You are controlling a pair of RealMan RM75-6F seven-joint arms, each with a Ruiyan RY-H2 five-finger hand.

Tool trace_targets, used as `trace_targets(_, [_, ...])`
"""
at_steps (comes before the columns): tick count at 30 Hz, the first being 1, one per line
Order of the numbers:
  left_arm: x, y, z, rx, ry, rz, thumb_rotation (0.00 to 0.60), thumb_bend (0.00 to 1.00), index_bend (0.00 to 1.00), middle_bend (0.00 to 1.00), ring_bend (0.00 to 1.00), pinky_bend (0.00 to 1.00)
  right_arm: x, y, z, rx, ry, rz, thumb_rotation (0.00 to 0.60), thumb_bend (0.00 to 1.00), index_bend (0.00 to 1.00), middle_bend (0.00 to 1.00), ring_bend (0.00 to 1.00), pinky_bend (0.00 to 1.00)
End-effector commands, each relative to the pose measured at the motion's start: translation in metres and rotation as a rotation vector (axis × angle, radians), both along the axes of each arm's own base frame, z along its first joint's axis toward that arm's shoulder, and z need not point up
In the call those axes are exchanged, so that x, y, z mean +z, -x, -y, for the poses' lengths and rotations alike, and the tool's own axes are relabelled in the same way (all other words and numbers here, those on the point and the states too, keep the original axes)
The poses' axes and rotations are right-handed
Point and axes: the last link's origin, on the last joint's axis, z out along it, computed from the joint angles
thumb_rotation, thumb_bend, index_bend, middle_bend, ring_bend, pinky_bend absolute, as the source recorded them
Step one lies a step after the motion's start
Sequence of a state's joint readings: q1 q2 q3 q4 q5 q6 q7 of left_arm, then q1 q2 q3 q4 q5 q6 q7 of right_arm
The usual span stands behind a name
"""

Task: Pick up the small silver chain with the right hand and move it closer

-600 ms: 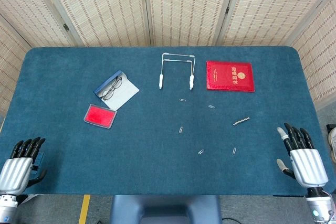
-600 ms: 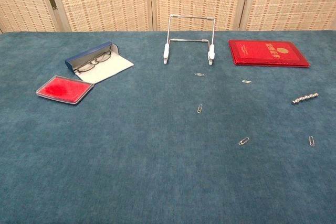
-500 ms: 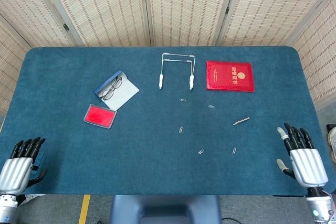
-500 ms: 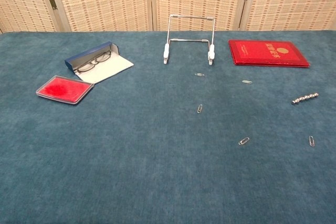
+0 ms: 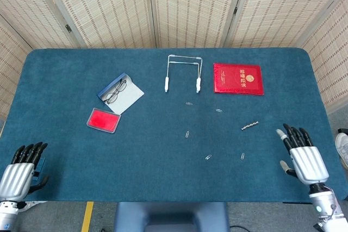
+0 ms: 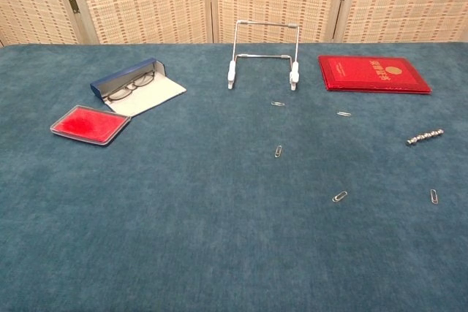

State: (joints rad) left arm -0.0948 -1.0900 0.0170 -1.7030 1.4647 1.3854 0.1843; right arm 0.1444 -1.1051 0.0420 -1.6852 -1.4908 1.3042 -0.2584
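The small silver chain [image 5: 249,126] lies stretched out on the blue table cloth, right of centre; in the chest view the chain [image 6: 425,137] shows near the right edge. My right hand [image 5: 302,156] hovers at the table's front right, fingers spread and holding nothing, a short way right of and nearer than the chain. At the front left corner my left hand [image 5: 20,170] hovers with fingers apart, also holding nothing. Neither hand shows in the chest view.
Several paper clips lie scattered around the chain, the nearest [image 5: 242,156] just in front of it. A red booklet [image 5: 238,79] and a wire stand [image 5: 183,73] sit further back. An open glasses case [image 5: 119,93] and a red ink pad [image 5: 103,119] lie at the left.
My right hand has moved forward and a little left over the table edge, toward the chain. The left hand and the objects have not moved.
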Motion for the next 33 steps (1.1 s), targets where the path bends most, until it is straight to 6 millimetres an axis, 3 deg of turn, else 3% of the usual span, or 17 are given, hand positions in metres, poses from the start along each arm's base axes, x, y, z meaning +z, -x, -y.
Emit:
trace_targets(1, [0.0,0.002,-0.002,0.008,0.003,-0.005,0.6,0.38,0.0,0.09,0.09,0.01,-0.003,-0.008,0.02,0.023,-0.041,-0.034,0.6,0.3,0.14,0.0,0.0,0.0])
trace_targets(8, [0.0,0.001,-0.001,0.007,0.003,0.003,0.6,0.38,0.0,0.09,0.09,0.01,-0.021,-0.014,0.072,0.037,-0.117,-0.08,0.6,0.3,0.26,0.0,0.0,0.0])
trace_targets(15, [0.003,0.002,0.0,0.007,0.0,0.017,0.6,0.38,0.0,0.09,0.09,0.01,-0.041,-0.013,0.1,0.055,-0.097,-0.058,0.6,0.3,0.37,0.0,0.0,0.0])
trace_targets(24, [0.003,0.002,-0.001,0.008,0.001,0.02,0.6,0.38,0.0,0.09,0.09,0.01,-0.072,-0.004,0.118,0.117,-0.079,-0.101,0.6,0.3,0.41,0.0,0.0,0.0])
trace_targets(33, [0.003,0.002,0.0,0.005,0.006,0.024,0.6,0.38,0.0,0.09,0.09,0.01,-0.095,0.01,0.122,0.142,-0.065,-0.095,0.6,0.3,0.45,0.0,0.0,0.0])
